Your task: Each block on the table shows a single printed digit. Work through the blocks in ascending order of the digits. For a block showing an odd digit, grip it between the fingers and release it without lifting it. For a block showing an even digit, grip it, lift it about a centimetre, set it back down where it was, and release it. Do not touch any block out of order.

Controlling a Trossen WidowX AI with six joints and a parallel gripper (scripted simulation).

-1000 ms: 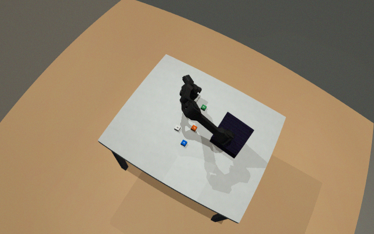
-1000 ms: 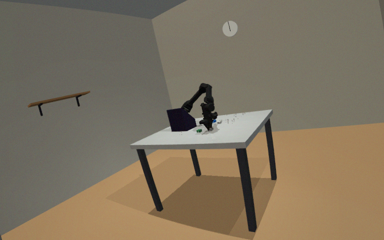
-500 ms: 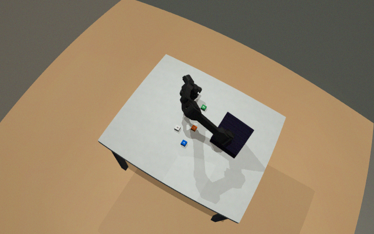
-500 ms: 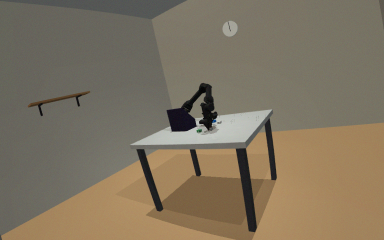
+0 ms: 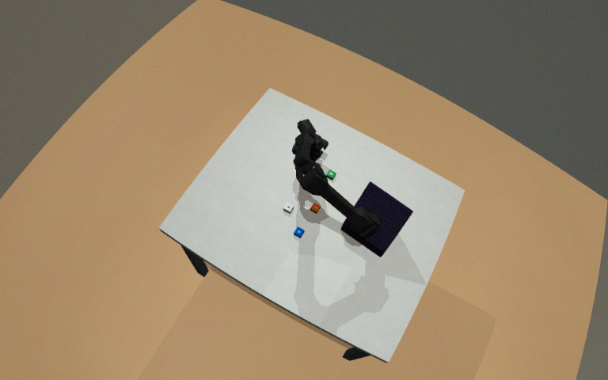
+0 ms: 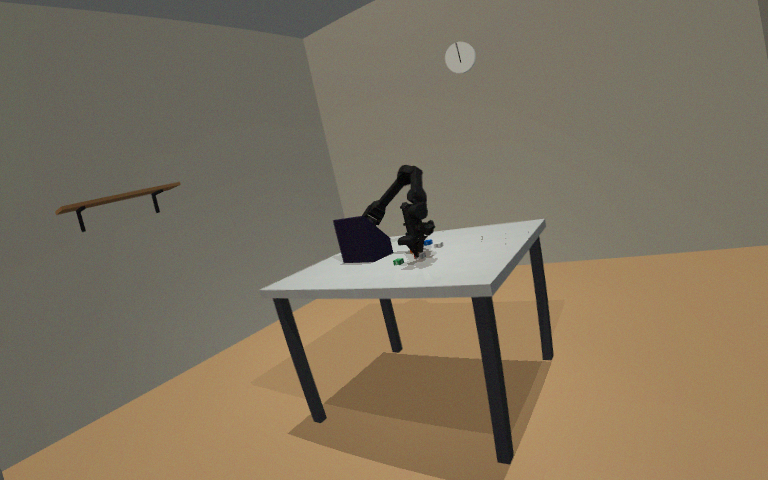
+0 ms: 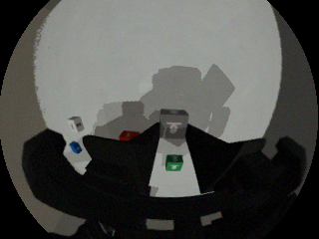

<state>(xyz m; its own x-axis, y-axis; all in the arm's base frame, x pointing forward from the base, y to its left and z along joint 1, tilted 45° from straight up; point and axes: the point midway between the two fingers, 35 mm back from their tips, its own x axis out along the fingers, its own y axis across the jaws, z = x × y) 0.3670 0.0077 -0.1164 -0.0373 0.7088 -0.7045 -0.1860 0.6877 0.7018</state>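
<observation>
My gripper (image 7: 171, 125) (image 6: 417, 255) is shut on a grey block (image 7: 173, 122), which sits between the fingertips at or very near the table top; any small gap beneath it cannot be told. A green block (image 5: 331, 174) (image 6: 398, 261) (image 7: 174, 163) rests close by, nearer the arm's base. An orange-red block (image 5: 315, 207) (image 7: 130, 135), a white block (image 5: 288, 207) (image 6: 439, 245) (image 7: 75, 123) and a blue block (image 5: 298, 232) (image 6: 428, 242) (image 7: 75, 147) lie farther off, apart from the fingers. The printed digits are too small or blurred to read surely. In the top view the arm hides the grey block.
The arm stands on a dark purple base block (image 5: 389, 216) (image 6: 361, 243) on the white table (image 5: 232, 188) (image 6: 459, 276). The arm's shadow falls across the table and over the orange-red block. A shelf and a clock are on the walls, away from the table.
</observation>
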